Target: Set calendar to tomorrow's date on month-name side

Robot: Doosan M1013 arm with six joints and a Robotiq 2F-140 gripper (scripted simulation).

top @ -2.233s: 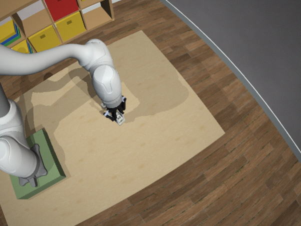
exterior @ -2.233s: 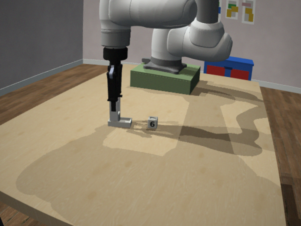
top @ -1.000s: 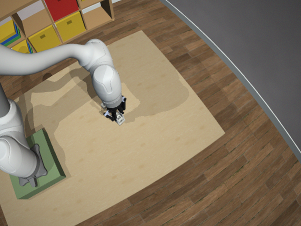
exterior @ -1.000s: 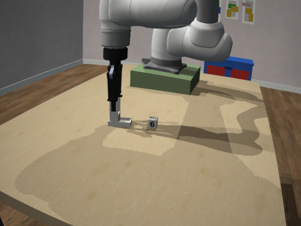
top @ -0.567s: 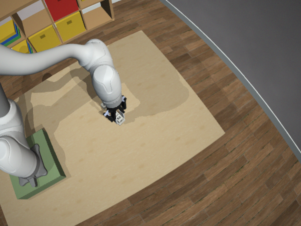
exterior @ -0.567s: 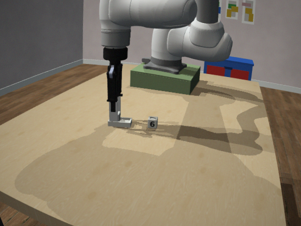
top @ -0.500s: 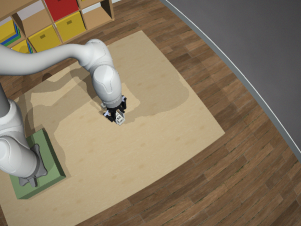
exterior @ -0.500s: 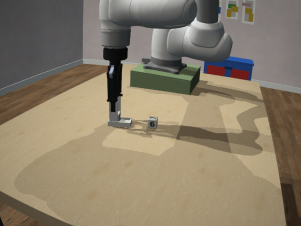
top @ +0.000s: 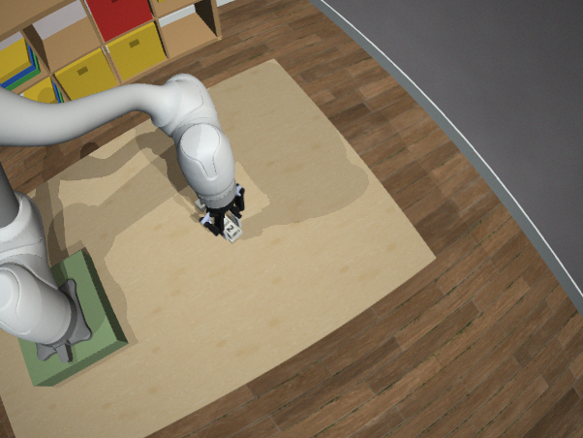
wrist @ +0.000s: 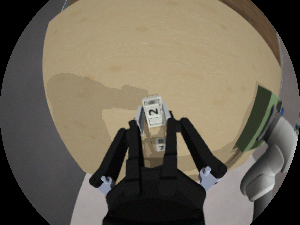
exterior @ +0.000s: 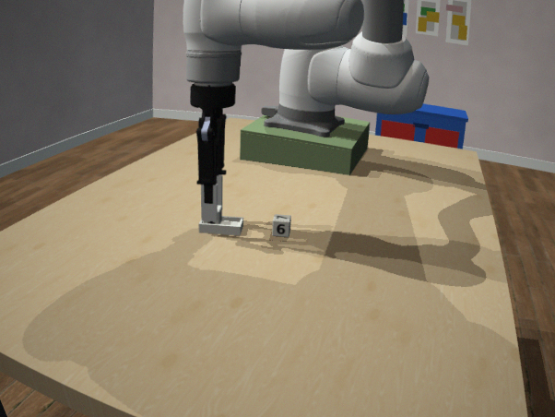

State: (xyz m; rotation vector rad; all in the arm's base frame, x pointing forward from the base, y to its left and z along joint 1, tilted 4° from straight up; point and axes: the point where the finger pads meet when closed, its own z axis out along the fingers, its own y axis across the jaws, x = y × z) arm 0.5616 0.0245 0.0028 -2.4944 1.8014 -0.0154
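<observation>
- From above, the arm (top: pixel 207 155) (exterior: pixel 277 23) is hiding much of the claw (top: pixel 229 222) (exterior: pixel 213 216) (wrist: pixel 153 116); one cube (top: pixel 230 228) (wrist: pixel 153 111) is showing 2 on top.
- From the side, fingers are screening that cube; a loose cube (top: pixel 199 204) (exterior: pixel 281 227) (wrist: pixel 160 144) is showing 6, standing beside the tray (exterior: pixel 221 229) (wrist: pixel 145 101).
- From the wrist, the claw is standing slightly open around the 2 cube in the tray, gripping nothing.
</observation>
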